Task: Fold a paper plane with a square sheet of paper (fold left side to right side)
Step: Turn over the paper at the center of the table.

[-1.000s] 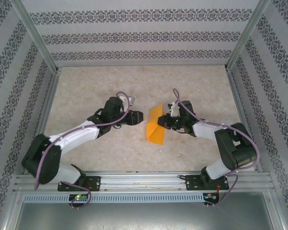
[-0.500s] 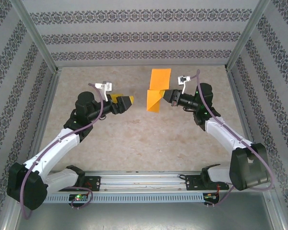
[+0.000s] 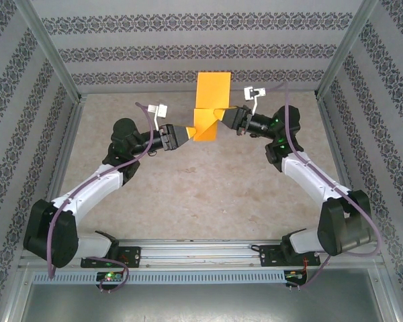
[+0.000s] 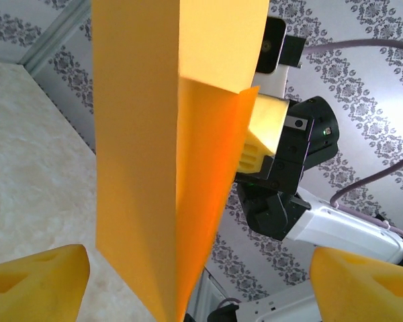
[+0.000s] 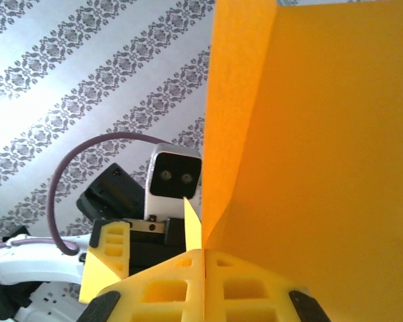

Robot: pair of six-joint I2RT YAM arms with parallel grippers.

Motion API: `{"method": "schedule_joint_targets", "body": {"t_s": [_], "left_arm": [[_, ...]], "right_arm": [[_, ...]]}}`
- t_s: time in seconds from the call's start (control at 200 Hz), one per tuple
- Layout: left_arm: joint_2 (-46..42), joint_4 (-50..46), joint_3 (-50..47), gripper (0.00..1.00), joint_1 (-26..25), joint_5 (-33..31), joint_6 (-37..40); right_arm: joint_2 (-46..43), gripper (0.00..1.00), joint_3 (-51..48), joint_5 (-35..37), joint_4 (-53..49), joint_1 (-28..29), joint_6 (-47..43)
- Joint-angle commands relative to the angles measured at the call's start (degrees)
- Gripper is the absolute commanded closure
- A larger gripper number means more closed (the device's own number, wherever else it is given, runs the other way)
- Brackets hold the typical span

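Observation:
The square sheet of paper [image 3: 210, 107] is bright orange, folded along a crease, and hangs in the air above the back of the table. My right gripper [image 3: 226, 121] is shut on its right side; in the right wrist view the yellow fingers [image 5: 168, 288] meet with the paper [image 5: 316, 134] pinched between them. My left gripper [image 3: 183, 135] is open at the sheet's lower left corner. In the left wrist view the sheet [image 4: 154, 154] hangs down between the wide-apart yellow fingertips [image 4: 33, 285] of the left gripper [image 4: 200, 272], touching neither.
The beige table [image 3: 201, 194] lies below both raised arms. Patterned walls [image 3: 201, 47] and metal corner posts [image 3: 50, 50] close in the back and sides. The arm bases sit on the rail [image 3: 201, 251] at the near edge.
The right gripper has lifted the folded sheet off the table and carried it up toward the back wall. The left arm rose with it, opened its gripper and moved in to the sheet's left corner.

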Motion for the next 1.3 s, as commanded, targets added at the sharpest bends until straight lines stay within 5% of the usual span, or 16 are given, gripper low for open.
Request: {"method": "schedule_joint_targets", "body": {"t_s": [0.0, 0.13, 0.48, 0.879, 1.089, 1.299], "left_arm": [[-0.07, 5.86, 2.10, 0.16, -0.41, 3.04, -2.28], [0.43, 5.45, 2.52, 0.23, -0.45, 3.78, -2.16], [1.39, 5.48, 2.22, 0.66, -0.42, 3.92, -2.68], [0.38, -0.30, 1.98, 0.95, -0.37, 3.17, 0.21], [-3.09, -19.80, 3.77, 0.99, -0.38, 0.94, 10.92], [-5.16, -56.44, 12.12, 1.00, -1.81, -10.17, 29.73]], "right_arm": [[1.20, 1.00, 2.08, -1.83, 4.70, 0.93, 1.86], [2.39, 1.00, 2.12, -1.98, 5.59, 2.03, 3.00], [3.50, 1.00, 0.37, -1.54, 8.17, 2.42, 5.99], [1.58, 0.77, -2.24, -0.78, 7.41, 0.69, 5.62], [-3.25, 0.65, -7.11, 3.20, 0.15, -3.67, 0.70], [-12.53, 0.58, -9.84, 19.40, -30.10, -6.03, -16.80]]}}
